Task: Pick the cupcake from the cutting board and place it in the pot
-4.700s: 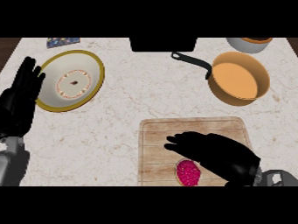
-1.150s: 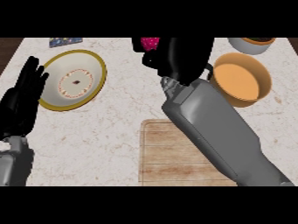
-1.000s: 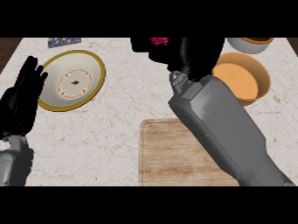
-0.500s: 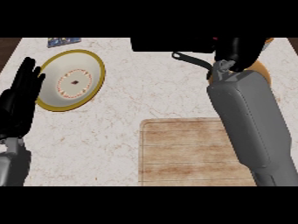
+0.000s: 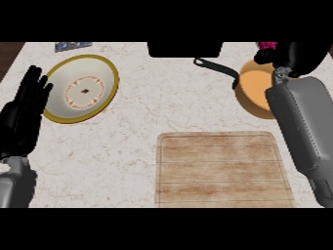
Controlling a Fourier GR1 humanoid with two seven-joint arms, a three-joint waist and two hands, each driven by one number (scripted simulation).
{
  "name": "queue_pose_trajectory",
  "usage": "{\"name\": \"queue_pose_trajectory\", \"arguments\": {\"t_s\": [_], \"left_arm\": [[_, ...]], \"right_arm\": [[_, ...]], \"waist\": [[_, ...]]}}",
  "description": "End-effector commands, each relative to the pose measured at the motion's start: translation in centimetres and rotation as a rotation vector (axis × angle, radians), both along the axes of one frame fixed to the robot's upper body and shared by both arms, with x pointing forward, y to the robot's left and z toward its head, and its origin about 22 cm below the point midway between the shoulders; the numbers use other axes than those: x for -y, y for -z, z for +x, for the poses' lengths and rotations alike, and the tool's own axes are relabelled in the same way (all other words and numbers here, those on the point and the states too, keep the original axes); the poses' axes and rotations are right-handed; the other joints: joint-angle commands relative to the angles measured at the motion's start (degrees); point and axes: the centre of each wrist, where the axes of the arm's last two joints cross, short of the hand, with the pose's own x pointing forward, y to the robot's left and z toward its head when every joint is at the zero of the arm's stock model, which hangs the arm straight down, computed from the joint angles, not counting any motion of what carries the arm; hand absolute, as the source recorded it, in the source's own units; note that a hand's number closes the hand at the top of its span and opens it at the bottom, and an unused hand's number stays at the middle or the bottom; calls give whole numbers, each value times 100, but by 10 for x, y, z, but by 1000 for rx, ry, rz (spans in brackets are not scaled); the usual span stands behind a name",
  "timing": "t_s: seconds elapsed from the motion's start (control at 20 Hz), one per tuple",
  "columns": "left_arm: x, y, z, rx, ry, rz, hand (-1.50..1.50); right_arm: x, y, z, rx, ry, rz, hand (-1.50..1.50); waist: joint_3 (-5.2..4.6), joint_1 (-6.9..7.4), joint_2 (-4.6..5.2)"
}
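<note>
Cupcake [image 5: 267,46] in right hand [image 5: 299,53] above pot [image 5: 253,88]

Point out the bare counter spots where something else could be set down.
Free: the counter strip between the plate and the pot, and the whole cutting board. Crowded: the far right, where the right robot hand holds the cupcake over the pot.

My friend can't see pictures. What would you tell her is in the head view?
The robot's right hand, curled round a pink cupcake, is over the far side of an orange pot at the counter's right. The wooden cutting board in front is bare. The left hand rests open at the left, beside a yellow-rimmed plate.
</note>
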Motion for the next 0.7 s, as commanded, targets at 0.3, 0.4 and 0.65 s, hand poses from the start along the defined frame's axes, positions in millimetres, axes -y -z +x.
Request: {"name": "queue_pose_trajectory", "arguments": {"t_s": [0.3,0.4,0.65], "left_arm": [[3,-1,7,8,4,2,0],[0,-8,4,9,10,1,0],[-1,-2,1,3,6,3,0]], "right_arm": [[48,56,20,-87,21,146,150],[68,66,18,-133,50,225,-150],[85,88,13,-98,-89,374,-150]], "waist": [[6,45,25],[8,39,21],[13,53,27]]}}
